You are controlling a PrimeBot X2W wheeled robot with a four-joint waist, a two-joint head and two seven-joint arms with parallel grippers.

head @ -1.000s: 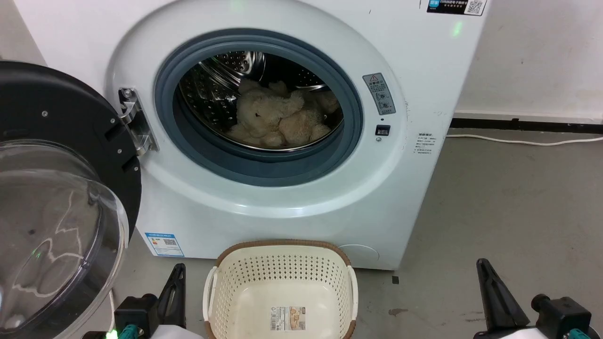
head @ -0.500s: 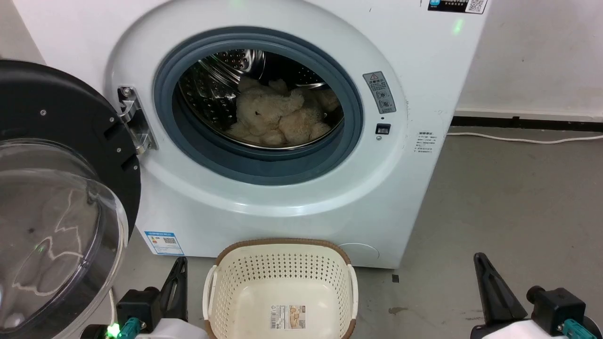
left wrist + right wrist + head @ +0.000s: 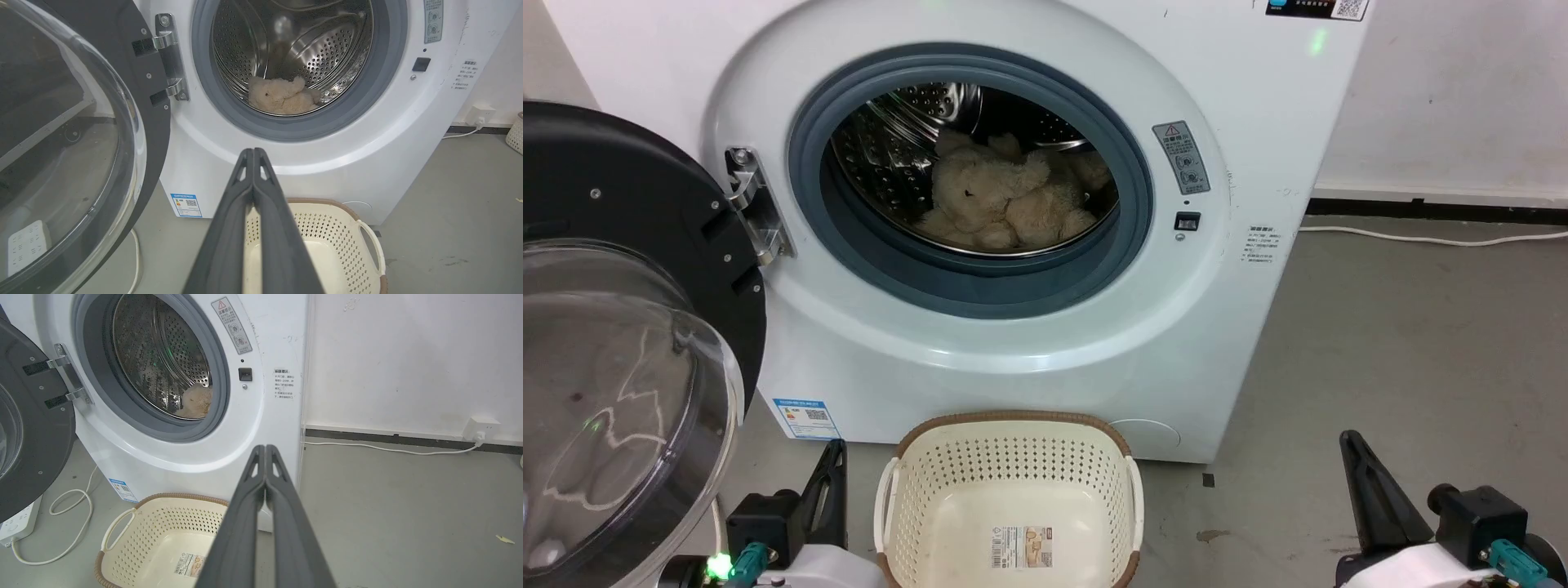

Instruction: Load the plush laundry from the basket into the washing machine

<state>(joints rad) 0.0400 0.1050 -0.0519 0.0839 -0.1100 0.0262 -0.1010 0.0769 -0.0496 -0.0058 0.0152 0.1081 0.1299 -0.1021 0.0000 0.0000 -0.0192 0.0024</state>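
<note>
Left pincer [image 3: 253, 153] and right pincer [image 3: 265, 448], both closed, hang well apart from plush laundry [image 3: 1001, 200].

drum [image 3: 882, 155] mouth unblocked, door [image 3: 621, 343] standing wide left, basket [image 3: 1013, 469] below opening

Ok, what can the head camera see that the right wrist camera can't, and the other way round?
Head view: the face of the plush laundry, with a dark eye, and the left hand beside the basket. Right wrist view: a wall socket with a white cable running to it. Both: the open washing machine, the plush laundry in its drum, the empty basket with its label, and the shut right hand.
</note>
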